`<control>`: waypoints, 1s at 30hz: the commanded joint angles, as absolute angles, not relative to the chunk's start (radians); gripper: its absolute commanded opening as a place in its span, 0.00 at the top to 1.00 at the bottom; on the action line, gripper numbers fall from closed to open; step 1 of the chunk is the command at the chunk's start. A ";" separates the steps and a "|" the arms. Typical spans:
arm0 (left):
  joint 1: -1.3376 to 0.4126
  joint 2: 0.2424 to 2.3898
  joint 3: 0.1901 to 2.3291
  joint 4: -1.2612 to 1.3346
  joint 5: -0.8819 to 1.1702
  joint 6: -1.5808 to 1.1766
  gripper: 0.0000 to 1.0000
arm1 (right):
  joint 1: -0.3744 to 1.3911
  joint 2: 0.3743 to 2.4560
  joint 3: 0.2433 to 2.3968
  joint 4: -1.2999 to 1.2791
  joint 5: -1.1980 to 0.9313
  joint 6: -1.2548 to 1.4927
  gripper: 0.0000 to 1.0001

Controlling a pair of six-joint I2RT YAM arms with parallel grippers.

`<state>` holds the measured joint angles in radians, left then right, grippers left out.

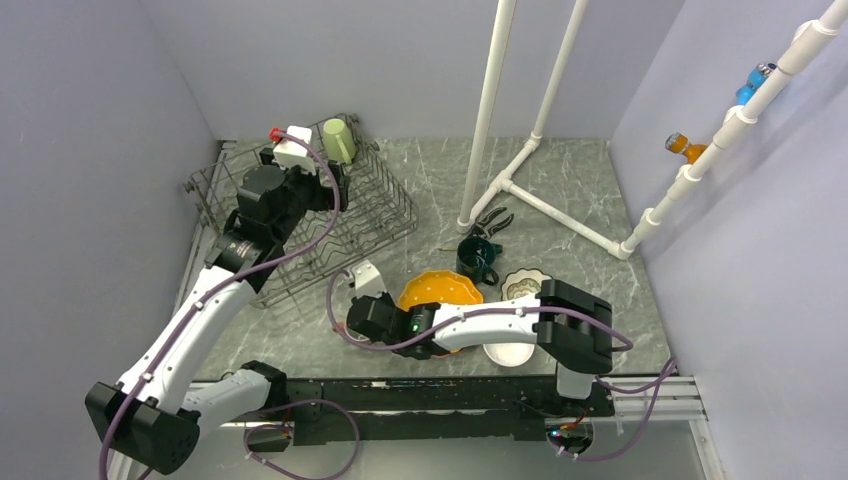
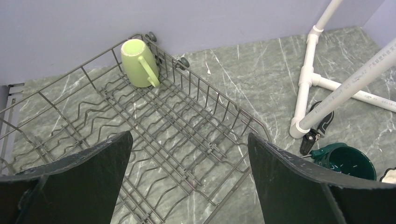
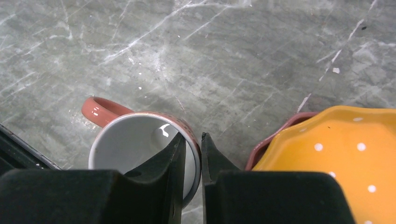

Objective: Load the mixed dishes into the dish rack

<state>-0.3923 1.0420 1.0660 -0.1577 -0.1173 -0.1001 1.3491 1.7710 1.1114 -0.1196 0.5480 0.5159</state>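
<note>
**Right gripper [image 3: 192, 140] clamped on the pink mug [image 3: 126, 144] rim; left gripper [image 2: 189, 136] spread wide above the dish rack [image 1: 385, 215].**
The rack occupies the tabletop's far-left corner. The orange dotted plate [image 3: 336, 158] lies toward the near edge, with the mug upright just beside it. Risk: a single-wall pinch may let the mug pivot or slip on lifting and strike the plate.
</note>
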 commanded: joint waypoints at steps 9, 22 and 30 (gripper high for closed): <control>-0.399 1.100 1.126 -0.175 0.051 -0.171 0.01 | 1.352 1.437 0.923 0.072 0.822 0.305 1.00; -0.456 1.243 1.181 -0.124 0.545 -0.406 0.02 | 1.350 1.042 0.619 0.404 1.196 -0.329 1.00; -0.484 1.434 1.196 0.151 0.996 -0.732 0.14 | 1.322 0.762 0.455 0.608 1.007 -0.669 1.00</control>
